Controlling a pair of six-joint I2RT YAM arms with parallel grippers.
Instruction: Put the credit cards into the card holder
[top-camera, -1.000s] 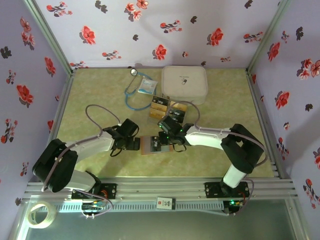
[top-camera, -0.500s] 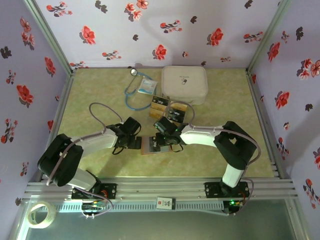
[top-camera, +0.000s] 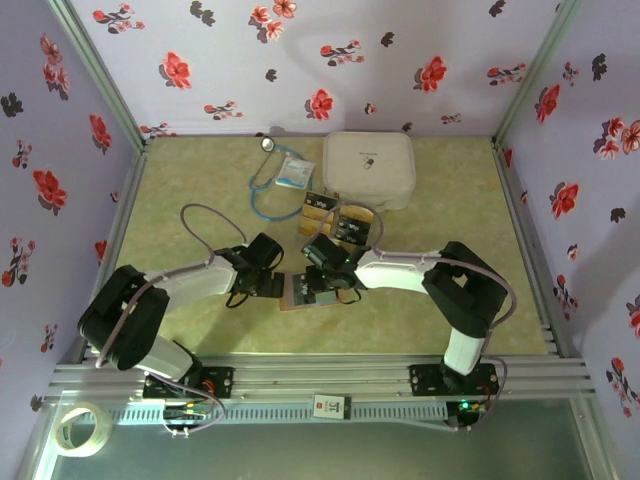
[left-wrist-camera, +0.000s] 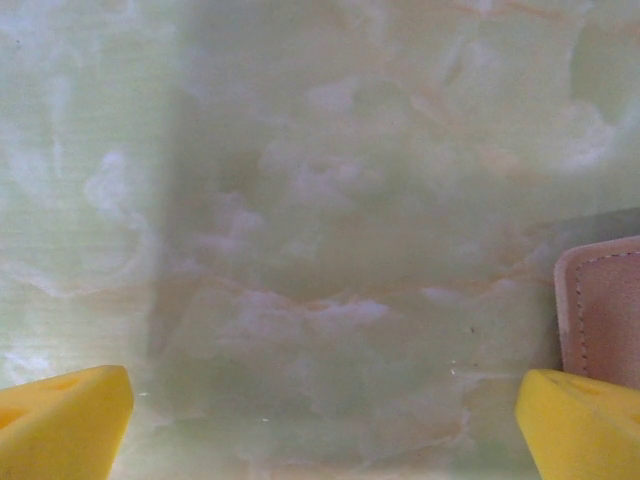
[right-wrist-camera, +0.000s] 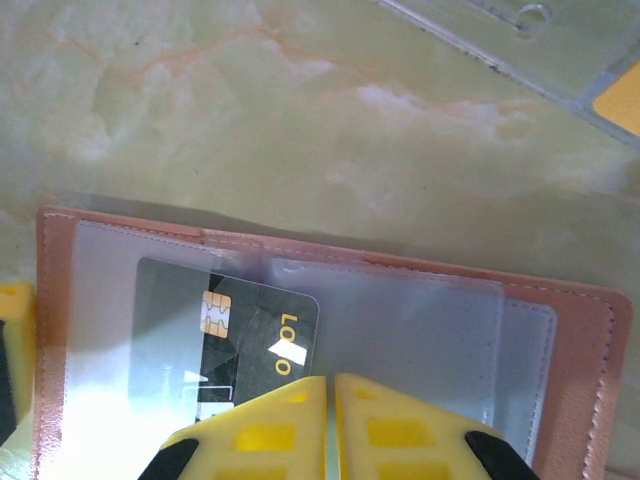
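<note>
The card holder (top-camera: 300, 293) lies open on the table, pinkish-brown with clear pockets (right-wrist-camera: 420, 330). A black credit card (right-wrist-camera: 245, 325) with a gold chip sits partly inside its left pocket. My right gripper (right-wrist-camera: 330, 385) is shut, and its fingertips (right-wrist-camera: 290, 410) rest over the card's lower right corner. My left gripper (left-wrist-camera: 325, 420) stands wide open on bare table at the holder's left edge (left-wrist-camera: 600, 310), with one yellow fingertip (left-wrist-camera: 580, 420) at that edge. More black and gold credit cards (top-camera: 340, 218) lie just behind the holder.
A large white rounded case (top-camera: 368, 168) stands at the back. A stethoscope (top-camera: 266, 188) and a white-blue packet (top-camera: 294, 172) lie to its left. A clear sleeve (right-wrist-camera: 540, 45) lies past the holder. Flowered walls close in three sides.
My right gripper has slid a little left over the holder, and the holder has shifted slightly left with it. The left arm's elbow has swung in, its gripper staying by the holder.
</note>
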